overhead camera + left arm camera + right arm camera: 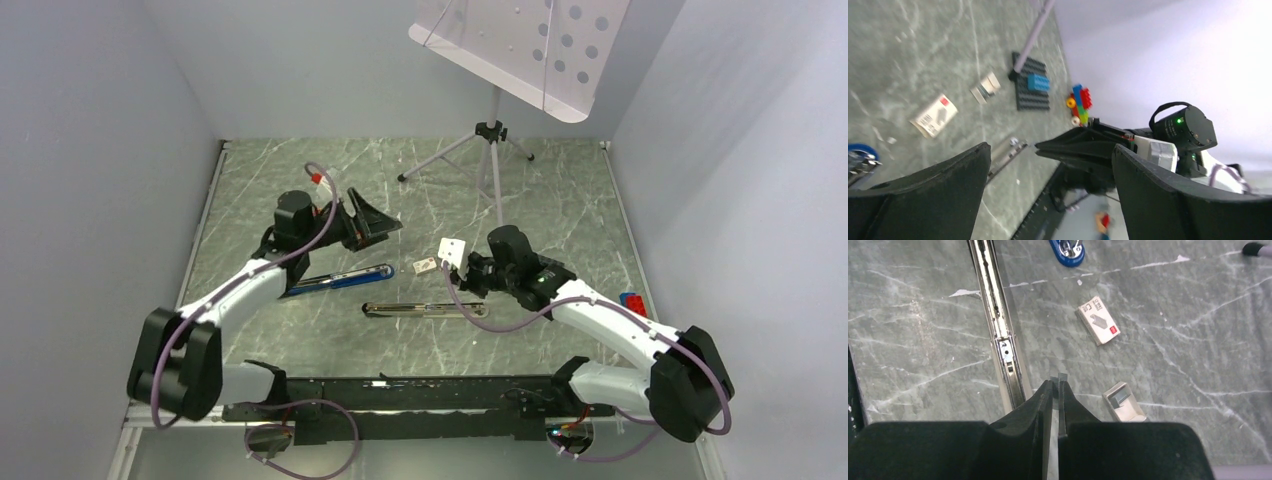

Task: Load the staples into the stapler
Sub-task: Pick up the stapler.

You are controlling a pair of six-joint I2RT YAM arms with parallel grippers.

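Though barely showing, tiny silver-grey metal block of joined staples (1062, 376): pinched at the very tips of the right gripper (1055, 385), fingers pressed together on it. Just left of those tips: long silver metal stapler (1000, 325), opened flat, channel up. Left gripper (378, 225): spread wide, empty.

Risk: shallow pinch, so likely slip or tilt against the channel rim.

Count: staple blocks, two. Staplers, two, counting blue-handled stapler (1068, 250) ahead. Boxes, two: white cardboard box with a red mark (1099, 320), open white box (1123, 402).

Bare tabletop (1048, 335) lies open ahead of my right gripper (1055, 384); silver stapler (998, 315) hems the left, staple box (1099, 320) and small tray (1123, 402) the right.
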